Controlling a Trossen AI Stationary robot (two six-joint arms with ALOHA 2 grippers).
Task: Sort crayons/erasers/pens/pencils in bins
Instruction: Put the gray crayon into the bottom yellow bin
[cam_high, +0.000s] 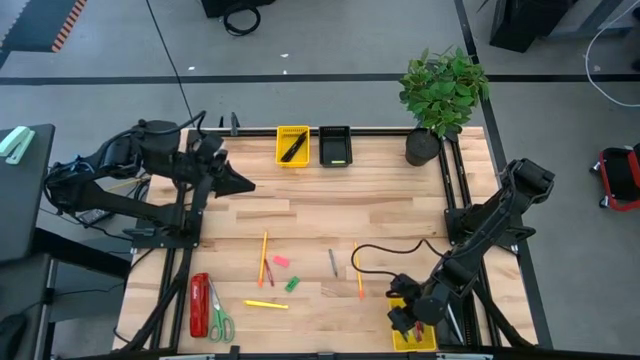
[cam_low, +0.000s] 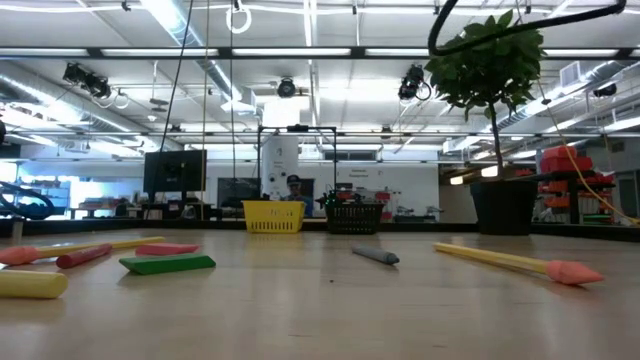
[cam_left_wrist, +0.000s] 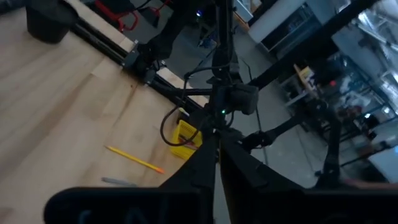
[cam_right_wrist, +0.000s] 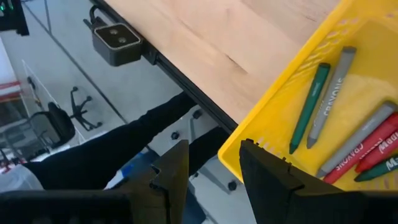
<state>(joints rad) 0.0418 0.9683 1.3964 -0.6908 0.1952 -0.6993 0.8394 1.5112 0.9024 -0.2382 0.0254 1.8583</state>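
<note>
Near edge: right end effector (cam_high: 405, 322) open, empty, over bright yellow plastic bin (cam_right_wrist: 348, 43) w/ green, grey, red crayons (cam_right_wrist: 329, 96) inside. Mid surface (cam_high: 380, 215): loose orange pencils (cam_high: 263, 257), pink eraser (cam_high: 281, 260), green eraser (cam_high: 291, 284), grey crayon (cam_high: 333, 262). Far edge: second yellow bin (cam_high: 292, 146), black bin (cam_high: 335, 146). Left end effector (cam_high: 245, 184) closed, empty, raised by them.

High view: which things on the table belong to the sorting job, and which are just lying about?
Job:
- yellow bin with a dark item inside, black bin, near yellow bin under the right pincer
- pencils
- pink eraser, green eraser
- grey crayon

Lying about:
- red stapler
- scissors
- potted plant
</note>
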